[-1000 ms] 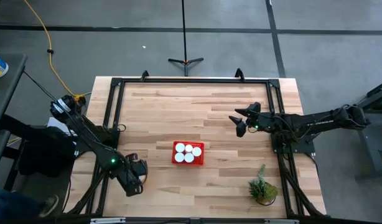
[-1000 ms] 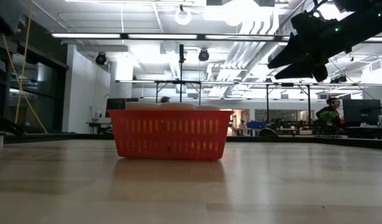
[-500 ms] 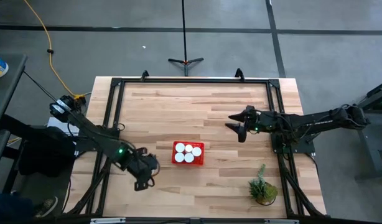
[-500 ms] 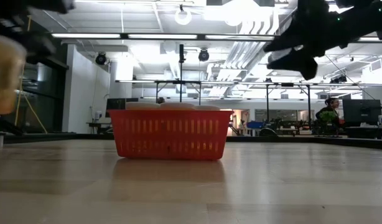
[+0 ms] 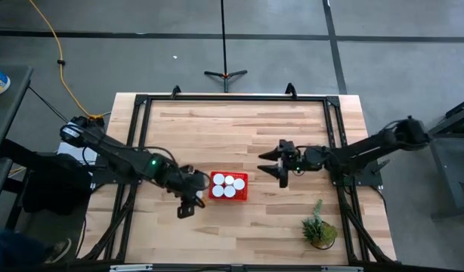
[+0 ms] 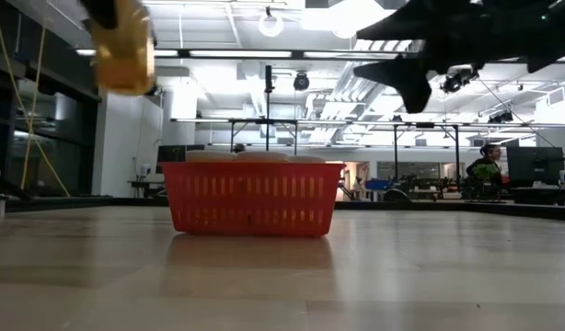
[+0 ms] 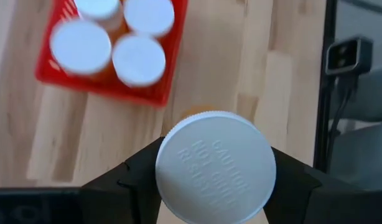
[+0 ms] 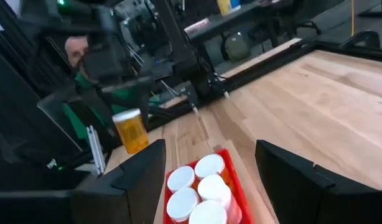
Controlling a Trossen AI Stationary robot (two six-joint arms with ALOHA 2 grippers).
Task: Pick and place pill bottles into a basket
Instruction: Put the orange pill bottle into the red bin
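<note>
The red basket point(image 5: 229, 185) stands at mid-table with several white-capped pill bottles point(image 7: 138, 59) upright in it. My left gripper point(image 5: 188, 198) hangs just left of the basket, shut on another pill bottle point(image 6: 124, 51) with an amber body and a white cap point(image 7: 216, 167). My right gripper point(image 5: 279, 162) hovers to the right of the basket, pointing level at it. It is open with nothing between its fingers point(image 8: 211, 148). My left gripper pinches the pill bottle at its white-capped top end point(image 7: 172, 168), one finger point(image 7: 138, 180) on each side of the cap. The fingers come slanting down from above. The bottle hangs roughly upright below them point(image 8: 132, 130), lifted clear of the table, left of the basket.
A green potted plant point(image 5: 319, 227) stands at the near right corner. Black frame rails point(image 5: 137, 136) run along the table's edges. Bare wood lies all around the basket. A person point(image 6: 488, 165) sits far off in the room behind.
My left gripper has carried the pill bottle up and toward the table's right, from the near left edge to just beside the basket. My right gripper has moved left toward the basket and tipped to level.
</note>
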